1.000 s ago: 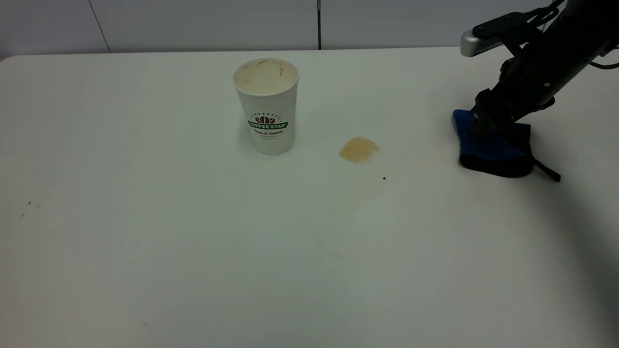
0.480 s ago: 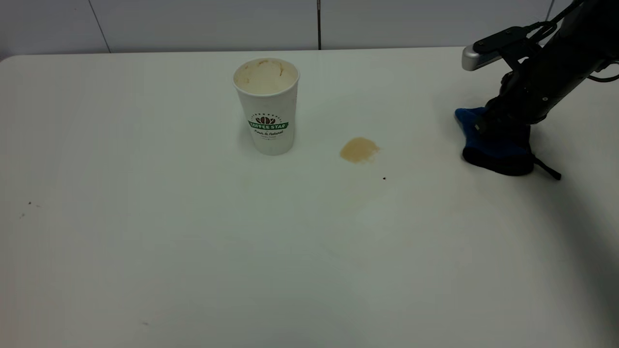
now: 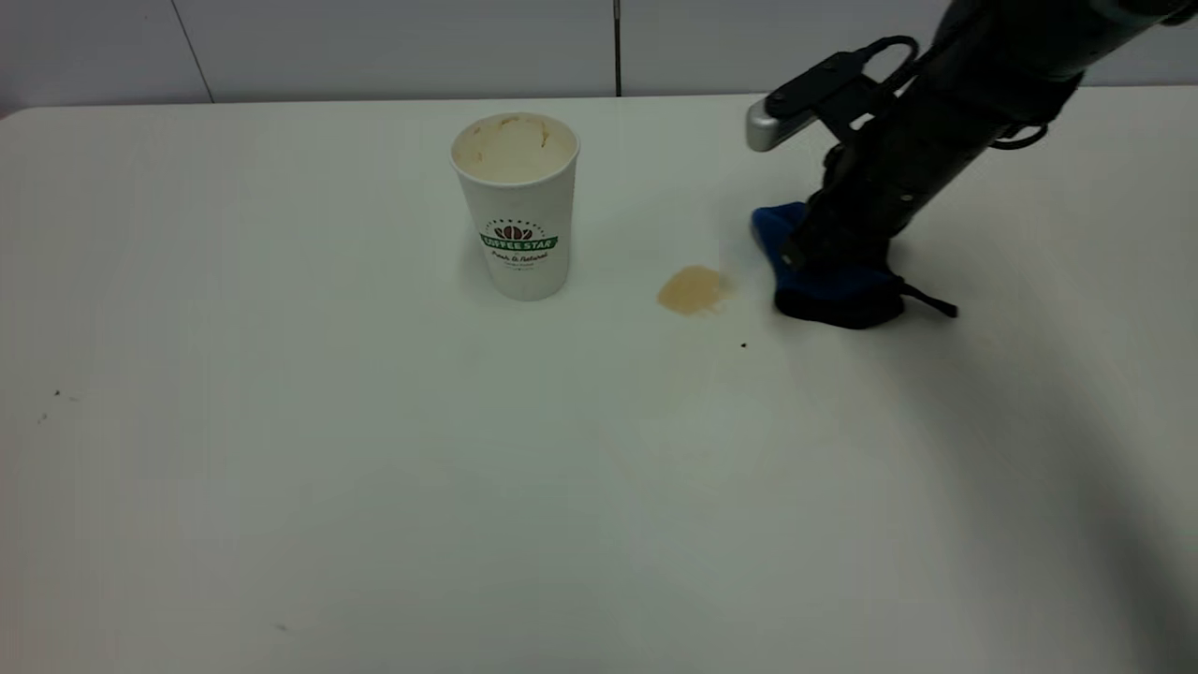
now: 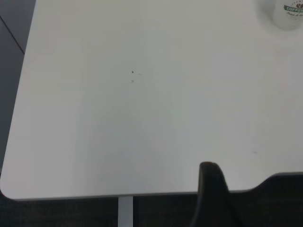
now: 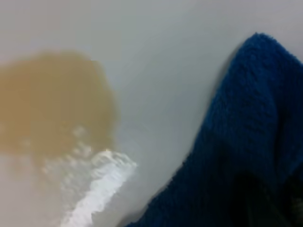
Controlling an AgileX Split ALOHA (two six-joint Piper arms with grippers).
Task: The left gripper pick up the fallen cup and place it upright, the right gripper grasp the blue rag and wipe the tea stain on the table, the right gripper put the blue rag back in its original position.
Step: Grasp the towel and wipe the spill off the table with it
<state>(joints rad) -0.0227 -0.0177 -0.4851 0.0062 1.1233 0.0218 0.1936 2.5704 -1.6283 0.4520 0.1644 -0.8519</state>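
Exterior view: right end effector (image 3: 812, 255) clamped on the blue rag (image 3: 824, 285), pressing it onto the surface (image 3: 374, 449). Tea stain (image 3: 693, 289) just beside it; upright cup (image 3: 518, 206) beyond.

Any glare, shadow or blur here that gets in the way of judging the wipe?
Exterior view: sharp, with a soft shadow on the table at lower right, well clear of the tea stain. Right wrist view: close and blurry, a white glare streak beside the stain; the blue rag is still readable. Left wrist view: even light.
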